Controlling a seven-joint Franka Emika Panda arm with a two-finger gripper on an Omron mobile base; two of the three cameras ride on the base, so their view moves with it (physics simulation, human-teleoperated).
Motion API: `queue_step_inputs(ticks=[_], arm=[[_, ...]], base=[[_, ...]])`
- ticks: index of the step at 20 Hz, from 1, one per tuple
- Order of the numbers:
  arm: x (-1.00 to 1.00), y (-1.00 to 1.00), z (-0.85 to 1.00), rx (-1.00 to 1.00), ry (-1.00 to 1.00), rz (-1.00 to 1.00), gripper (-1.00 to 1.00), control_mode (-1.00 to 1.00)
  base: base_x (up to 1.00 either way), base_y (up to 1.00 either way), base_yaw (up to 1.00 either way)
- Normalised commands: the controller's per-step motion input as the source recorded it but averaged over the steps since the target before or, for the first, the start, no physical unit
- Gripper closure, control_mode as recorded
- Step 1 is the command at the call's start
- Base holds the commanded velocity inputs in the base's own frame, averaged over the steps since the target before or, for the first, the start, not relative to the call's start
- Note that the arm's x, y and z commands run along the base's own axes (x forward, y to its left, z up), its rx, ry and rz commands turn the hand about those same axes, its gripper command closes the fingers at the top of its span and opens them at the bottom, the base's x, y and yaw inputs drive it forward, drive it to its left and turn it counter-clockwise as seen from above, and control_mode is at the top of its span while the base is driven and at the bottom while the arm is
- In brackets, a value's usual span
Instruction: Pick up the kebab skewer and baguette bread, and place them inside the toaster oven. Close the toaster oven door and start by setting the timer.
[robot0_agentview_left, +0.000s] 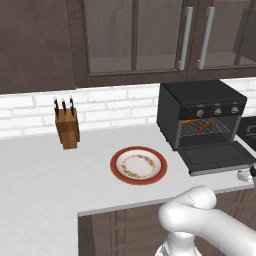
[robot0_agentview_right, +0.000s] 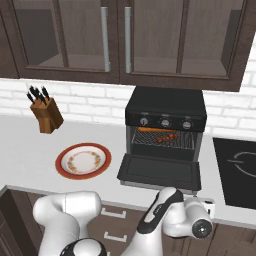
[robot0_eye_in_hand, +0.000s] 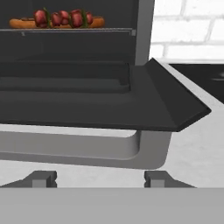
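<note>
Kebab skewer (robot0_eye_in_hand: 63, 18) hides most of the baguette bread (robot0_eye_in_hand: 22, 22) behind.

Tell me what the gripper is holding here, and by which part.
Nothing is held. The gripper sits open just below the handle of the lowered door, fingers either side of empty space, not yet on it.

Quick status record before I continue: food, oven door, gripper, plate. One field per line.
kebab skewer: on the wire rack inside the toaster oven
baguette bread: on the same rack, behind the skewer
toaster oven door: dropped open, lying flat
gripper: low at the door's front edge, jaws apart, holding nothing
plate: empty, on the counter left of the oven
</note>
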Motion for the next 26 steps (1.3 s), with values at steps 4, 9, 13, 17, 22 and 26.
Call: queue_step_inputs(ticks=[4,9,13,17,22,26], arm=[[0.12,0.0,0.2,0.0,-0.01,0.0,-1.0,-1.0],[0.11,0.05,0.42,0.0,-0.08,0.0,-1.0,-1.0],[0.09,0.06,0.59,0.01,-0.13,0.0,-1.0,-1.0],[0.16,0.09,0.62,0.01,-0.14,0.0,-1.0,-1.0],[0.16,0.1,0.54,0.0,-0.15,0.0,-1.0,-1.0],[0.2,0.11,0.44,0.0,-0.14,0.0,-1.0,-1.0]], base=[[0.0,0.0,0.0],[0.0,0.0,0.0],[0.0,0.0,0.0],[0.0,0.0,0.0],[0.0,0.0,0.0],[0.0,0.0,0.0]])
